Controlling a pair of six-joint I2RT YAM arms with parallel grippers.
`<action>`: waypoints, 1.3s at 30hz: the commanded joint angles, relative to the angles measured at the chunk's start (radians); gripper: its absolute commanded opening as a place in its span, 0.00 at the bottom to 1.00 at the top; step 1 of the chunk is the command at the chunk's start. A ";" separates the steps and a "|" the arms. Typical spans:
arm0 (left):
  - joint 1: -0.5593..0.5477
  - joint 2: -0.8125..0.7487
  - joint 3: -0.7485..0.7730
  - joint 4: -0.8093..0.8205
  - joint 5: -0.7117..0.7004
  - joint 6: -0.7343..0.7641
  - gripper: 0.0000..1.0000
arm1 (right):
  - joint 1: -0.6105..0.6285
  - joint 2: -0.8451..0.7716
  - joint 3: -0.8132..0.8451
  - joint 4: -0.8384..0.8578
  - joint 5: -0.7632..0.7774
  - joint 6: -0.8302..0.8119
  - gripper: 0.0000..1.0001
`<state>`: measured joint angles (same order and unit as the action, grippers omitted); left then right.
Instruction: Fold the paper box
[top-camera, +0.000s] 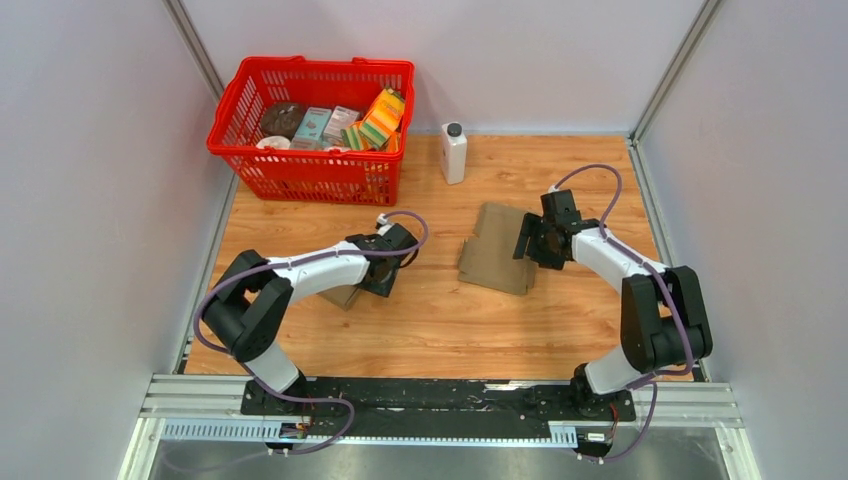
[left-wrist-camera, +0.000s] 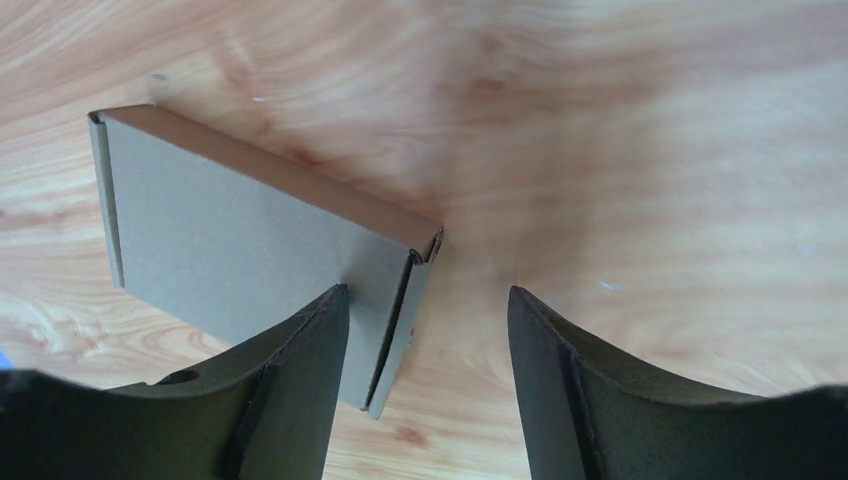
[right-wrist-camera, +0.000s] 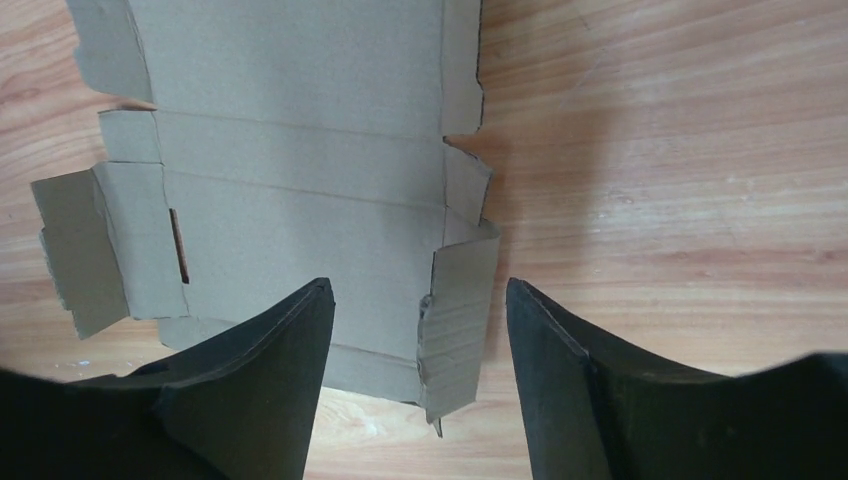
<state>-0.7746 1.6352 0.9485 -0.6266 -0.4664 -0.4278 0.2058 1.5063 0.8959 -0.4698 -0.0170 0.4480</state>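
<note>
One folded cardboard box lies closed on the counter, and that one looks finished. The flat box blank by the right arm is the work left: panels down, only a side flap lifting. The left gripper hangs low over the folded box's corner, jaws apart, gripping nothing. The right gripper tips down over the blank's edge flap, jaws apart too.

A: Bright, even light falls from overhead. The pale wooden table carries only soft, short shadows, one beside the flat brown cardboard sheet.
B: In the left wrist view the grain is smeared and washed out along the top. The dark curved fingers are sharp.
</note>
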 joint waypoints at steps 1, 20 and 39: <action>0.099 -0.035 -0.001 -0.005 -0.044 -0.005 0.68 | 0.000 0.046 -0.015 0.063 -0.060 0.011 0.63; 0.144 -0.780 -0.258 0.097 0.446 -0.164 0.76 | 0.519 -0.460 -0.393 0.531 -0.299 0.702 0.79; -0.163 -0.272 -0.069 0.467 0.607 -0.283 0.69 | 0.106 -0.031 0.291 -0.112 -0.196 -0.121 0.93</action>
<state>-0.8928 1.2037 0.6827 -0.2630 0.1410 -0.7448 0.4271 1.3235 1.1244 -0.4786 -0.1188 0.4606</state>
